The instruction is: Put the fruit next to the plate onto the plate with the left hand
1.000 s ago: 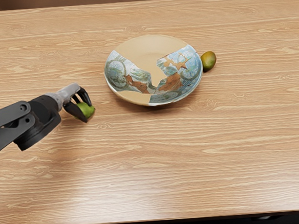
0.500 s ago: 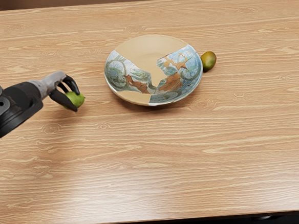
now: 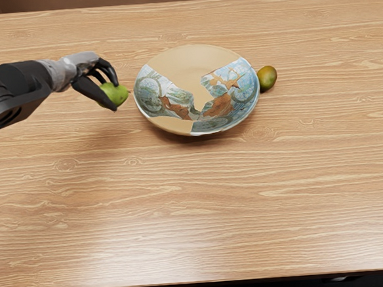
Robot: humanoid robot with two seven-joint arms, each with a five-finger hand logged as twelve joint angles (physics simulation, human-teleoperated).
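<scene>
Left hand [image 3: 89, 75] is closed on the green fruit [image 3: 116, 93]. Black fingers [image 3: 98, 92] wrap it: 1 dark digit runs down the fruit's left/front side, the others arch over its top. Only the fruit's right half shows clear. Palm is grey. The dark forearm [image 3: 13, 90] runs back to the pic's left edge, over the table's upper-left part.

The green fruit is in the grip, not on the plate. It sits just left of the plate's left rim, v. close; can't tell if it touches or overlaps the rim. A faint shadow lies on the wood lower in the pic, apart from hand + fruit, so the fruit looks lifted off the table.

Plate [image 3: 184, 64] is round and shallow, in the upper-middle of the table. Its upper part is bare tan, w/ blue-green and rust-brown painted patches across the left, lower and right parts. It throws a dark shadow under its near rim.

2nd fruit [image 3: 266, 78] is a small oval, green going to orange. It rests on the table hard by the plate's right rim, touching or nearly so, on the far side of the plate from the hand.

Table [image 3: 195, 202] is light wood w/ grain running left-right and fills nearly the whole view.
</scene>
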